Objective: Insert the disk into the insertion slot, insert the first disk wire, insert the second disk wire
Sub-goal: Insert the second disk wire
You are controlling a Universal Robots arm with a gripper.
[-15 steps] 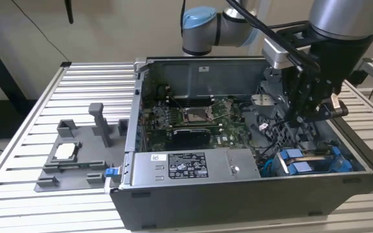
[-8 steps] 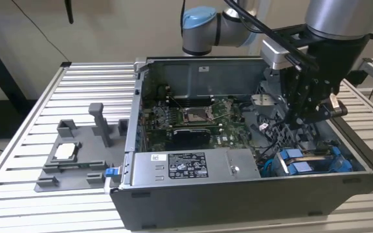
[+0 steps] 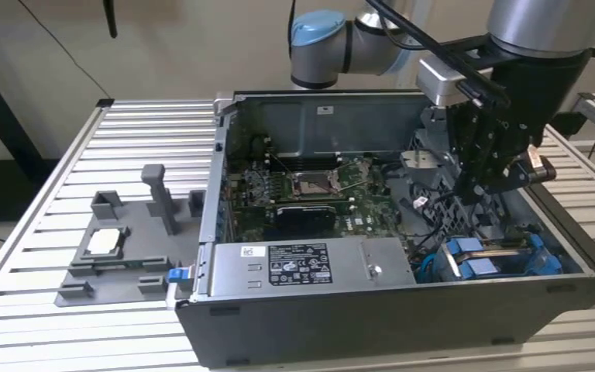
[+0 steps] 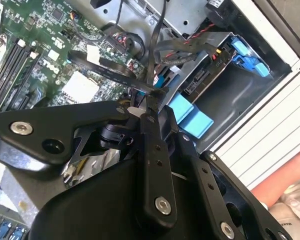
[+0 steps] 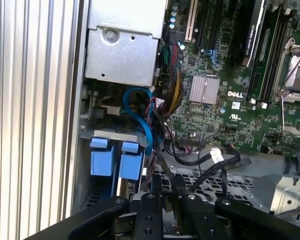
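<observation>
The disk (image 3: 504,249) sits in its blue carrier inside the insertion slot (image 3: 452,271), a grey cage at the case's front corner on the exterior view's right. Its blue tabs (image 5: 115,159) and connector end (image 4: 202,80) show in the wrist views. My gripper (image 3: 476,188) hangs inside the case just behind the slot. In the second wrist view the gripper (image 4: 146,104) is part open around a flat black disk wire (image 4: 151,75) near its plug end, a short way from the disk's connectors. A blue wire (image 5: 140,117) curves down beside the slot.
The open grey computer case (image 3: 380,325) holds the green motherboard (image 3: 308,194) and the labelled power supply box (image 3: 297,267). Loose black cables (image 5: 210,160) lie over the perforated metal near the gripper. A grey fixture (image 3: 122,248) stands on the slatted table at the exterior view's left.
</observation>
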